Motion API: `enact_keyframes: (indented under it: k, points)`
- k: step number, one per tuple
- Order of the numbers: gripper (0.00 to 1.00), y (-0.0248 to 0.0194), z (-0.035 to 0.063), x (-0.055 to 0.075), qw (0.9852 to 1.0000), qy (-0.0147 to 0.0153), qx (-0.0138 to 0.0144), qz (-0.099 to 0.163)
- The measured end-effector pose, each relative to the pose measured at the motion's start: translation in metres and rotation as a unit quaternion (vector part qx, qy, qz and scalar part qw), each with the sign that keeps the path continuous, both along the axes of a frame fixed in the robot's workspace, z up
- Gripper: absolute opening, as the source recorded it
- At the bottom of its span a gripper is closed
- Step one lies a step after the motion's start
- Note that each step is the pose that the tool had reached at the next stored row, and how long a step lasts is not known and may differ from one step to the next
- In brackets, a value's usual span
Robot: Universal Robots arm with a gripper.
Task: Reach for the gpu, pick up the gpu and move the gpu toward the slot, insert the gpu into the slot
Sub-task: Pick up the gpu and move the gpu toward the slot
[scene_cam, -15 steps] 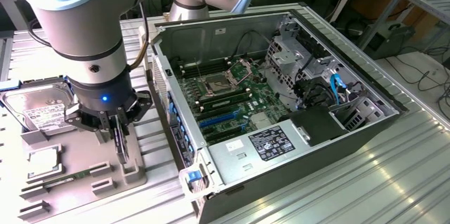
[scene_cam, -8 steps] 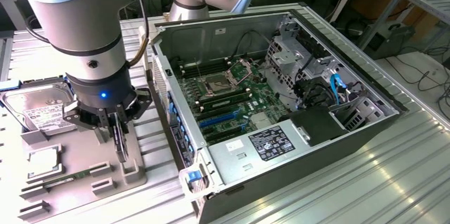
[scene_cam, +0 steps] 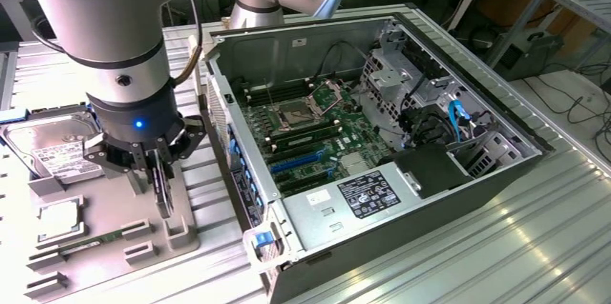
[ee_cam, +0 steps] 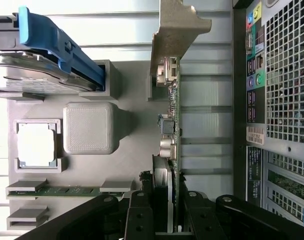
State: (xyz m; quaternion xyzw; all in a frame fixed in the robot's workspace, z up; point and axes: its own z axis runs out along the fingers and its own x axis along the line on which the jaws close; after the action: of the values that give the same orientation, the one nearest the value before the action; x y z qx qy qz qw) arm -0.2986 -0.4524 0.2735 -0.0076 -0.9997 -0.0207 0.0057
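Gpu (ee_cam: 170,125): clamped edge-on by closed gripper (ee_cam: 167,197) above grey holder tray (ee_cam: 134,155); upright orientation presumably kept for slot entry.

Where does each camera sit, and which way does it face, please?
Exterior view: raised above the bench, looking down on the computer case and tray; arm and pincer show.
Wrist view: on the wrist, looking along the pincer onto the gpu above the tray.
Shared: pincer, gpu, tray, computer case.
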Motion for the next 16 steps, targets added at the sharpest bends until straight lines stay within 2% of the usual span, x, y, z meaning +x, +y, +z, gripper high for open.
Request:
enact_keyframes:
  k: [16]
  points:
    - [0.28,0.0000,0.0143,0.000,1.0000,-0.0001,0.0000,0.000]
